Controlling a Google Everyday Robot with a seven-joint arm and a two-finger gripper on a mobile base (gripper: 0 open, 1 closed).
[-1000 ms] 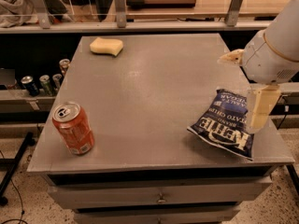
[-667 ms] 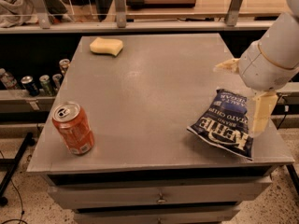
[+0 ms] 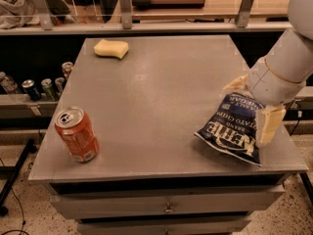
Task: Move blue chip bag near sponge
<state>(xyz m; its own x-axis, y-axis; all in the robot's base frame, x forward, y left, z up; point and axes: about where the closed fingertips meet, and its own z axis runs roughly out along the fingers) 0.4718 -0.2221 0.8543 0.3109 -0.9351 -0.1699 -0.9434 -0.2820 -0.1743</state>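
Blue chip bag not yet moved; pincer spread over its end

The blue chip bag [image 3: 229, 131] lies flat on the tabletop [image 3: 161, 92], well apart from the sponge [image 3: 111, 48] and diagonally across from it at the near right corner, so by my reading the whole carry toward the sponge is left to do. The pincer [image 3: 248, 114] sits at the bag's back right end. It is released, with one pale finger [image 3: 270, 125] beside the bag's outer edge and the other on the sponge-ward side. Whether either finger touches the bag is not clear. The bag is not lifted.
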